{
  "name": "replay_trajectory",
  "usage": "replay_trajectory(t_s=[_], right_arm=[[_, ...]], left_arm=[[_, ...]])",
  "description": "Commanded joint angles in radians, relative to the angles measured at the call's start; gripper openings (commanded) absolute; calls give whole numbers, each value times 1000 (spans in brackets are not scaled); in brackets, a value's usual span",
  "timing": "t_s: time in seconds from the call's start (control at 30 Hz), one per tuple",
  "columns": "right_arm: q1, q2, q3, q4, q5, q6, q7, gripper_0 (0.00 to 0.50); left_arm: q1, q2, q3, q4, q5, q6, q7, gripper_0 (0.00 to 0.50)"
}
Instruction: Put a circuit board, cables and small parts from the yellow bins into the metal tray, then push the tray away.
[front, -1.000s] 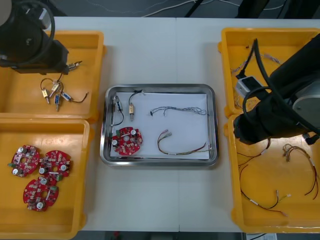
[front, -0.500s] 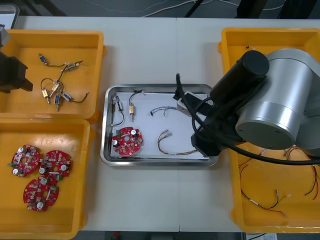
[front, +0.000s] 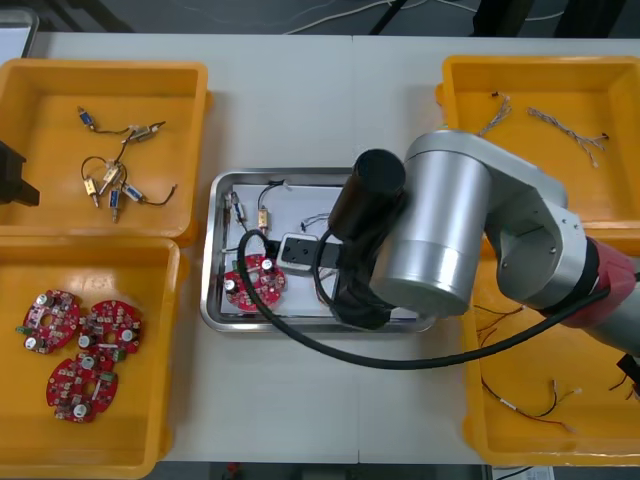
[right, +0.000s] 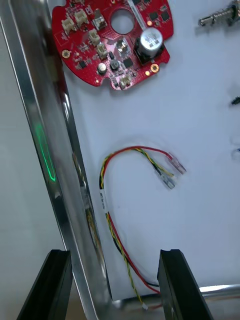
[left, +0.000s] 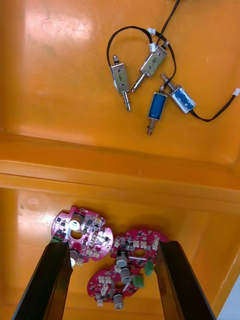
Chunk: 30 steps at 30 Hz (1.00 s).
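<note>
The metal tray (front: 214, 262), white inside, sits between the yellow bins. It holds a red circuit board (front: 254, 280), small metal parts (front: 250, 212) and a red and yellow cable (right: 131, 200). My right arm (front: 440, 240) reaches over the tray's right half and hides it in the front view. In the right wrist view, my right gripper (right: 114, 287) is open above the tray's near rim (right: 54, 150), one finger (right: 52, 285) outside it and the other over the cable's tail. My left gripper (left: 112, 282) hangs open over the left bins, above the circuit boards (left: 82, 232).
The far left bin (front: 40, 80) holds small metal parts (front: 112, 185) on black leads. Three circuit boards (front: 82, 350) lie in the near left bin. Twisted cables (front: 565, 125) lie in the far right bin, red and black cables (front: 530, 400) in the near right bin.
My right arm has swung left from the right bins to over the tray. My left arm has drawn back to the table's left edge.
</note>
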Motion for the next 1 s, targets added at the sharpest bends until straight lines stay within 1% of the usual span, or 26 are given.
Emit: replay_trajectory(t_s=[0.03, 0.3, 0.5, 0.67, 0.83, 1.0], right_arm=[[-68, 42, 105, 21, 28, -60, 11, 500], [-71, 46, 221, 25, 88, -135, 10, 500], [-72, 58, 290, 28, 144, -146, -1, 500], [-72, 83, 309, 62, 150, -147, -2, 500], [-72, 117, 332, 108, 176, -160, -7, 500], [-72, 132, 343, 137, 184, -178, -15, 500]], left_arm=[[39, 51, 47, -61, -1, 6, -57, 500], [77, 51, 69, -115, -3, 6, -60, 500], [85, 48, 70, -150, 3, 6, -63, 500], [85, 40, 70, -153, 6, 6, -79, 500], [85, 32, 70, -156, 6, 6, -88, 500], [85, 23, 70, -161, 6, 6, -95, 500]])
